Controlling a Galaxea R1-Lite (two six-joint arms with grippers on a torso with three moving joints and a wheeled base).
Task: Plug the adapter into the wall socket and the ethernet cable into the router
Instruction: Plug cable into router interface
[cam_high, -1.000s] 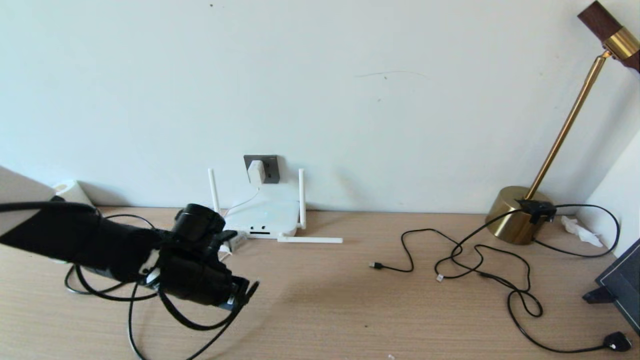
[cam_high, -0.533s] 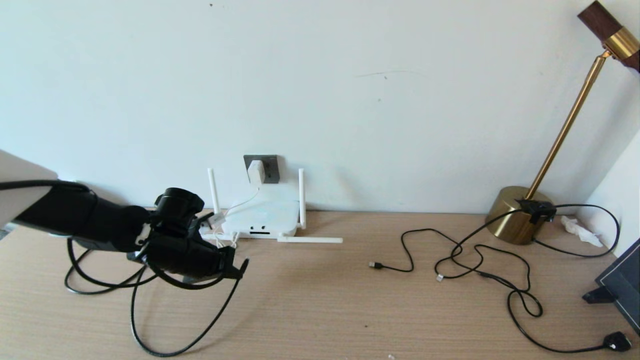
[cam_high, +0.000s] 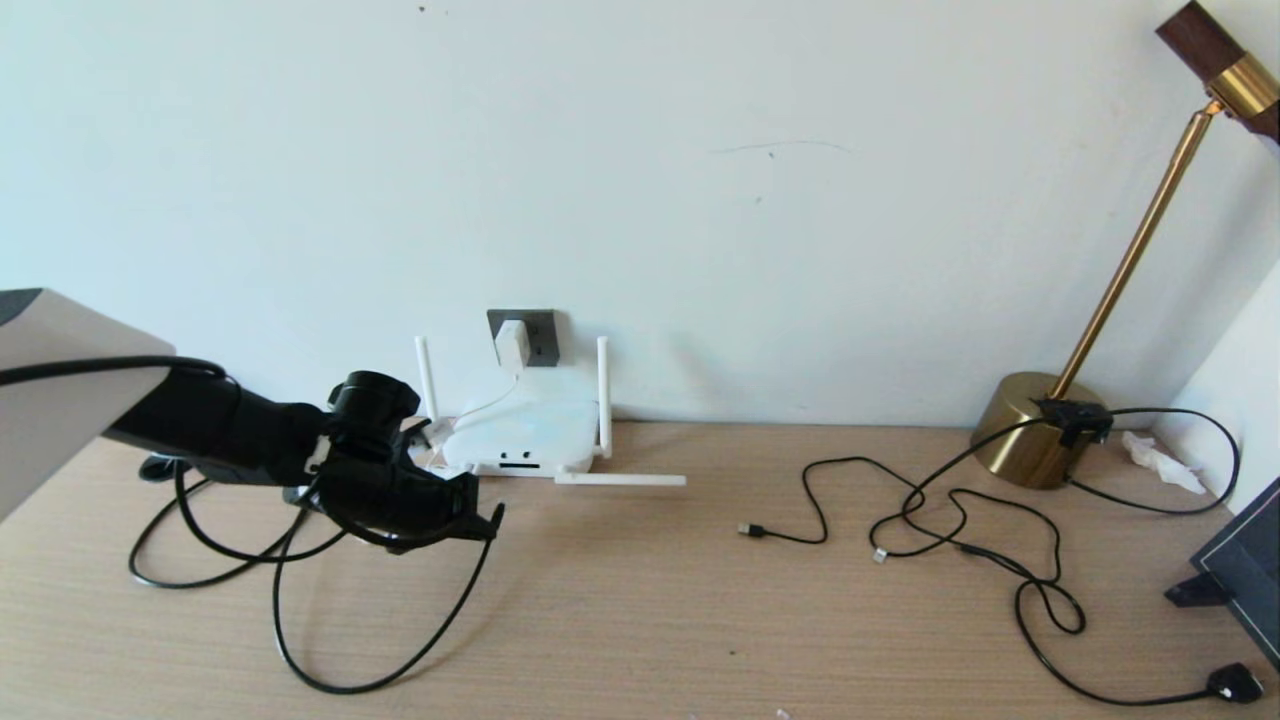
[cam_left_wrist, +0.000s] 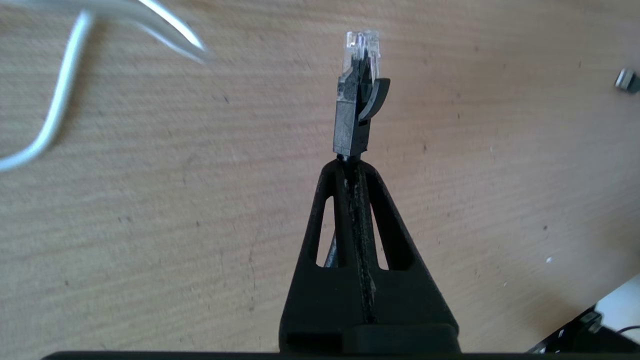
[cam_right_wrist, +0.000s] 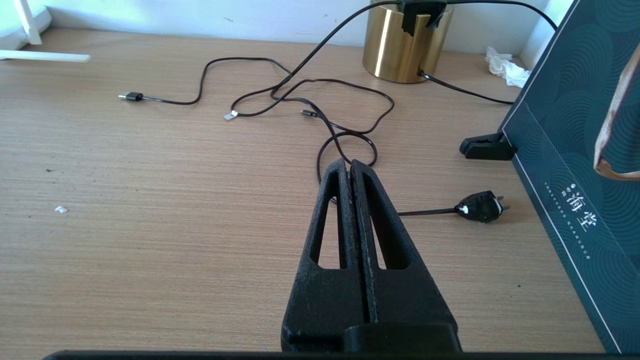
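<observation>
- Left claw (cam_high: 485, 523): clamped on the ethernet cable (cam_left_wrist: 353, 112) just behind its clear tip; over the last second it had swung back toward the router (cam_high: 520, 432).
- Adapter (cam_high: 512, 343): already seated in the wall socket (cam_high: 540, 330).
- Remaining, I judged: cable into router.
- Right claw (cam_right_wrist: 350, 172): closed, empty, parked.

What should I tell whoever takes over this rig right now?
Left claw: shut on the ethernet cable, clear connector sticking out past the tips, above the desk just in front of the router's left part.
Right claw: shut, empty, parked over the desk on the right.
Done: adapter sits in the wall socket behind the router.
Left: bring the connector to the router's port edge and push it in.
</observation>
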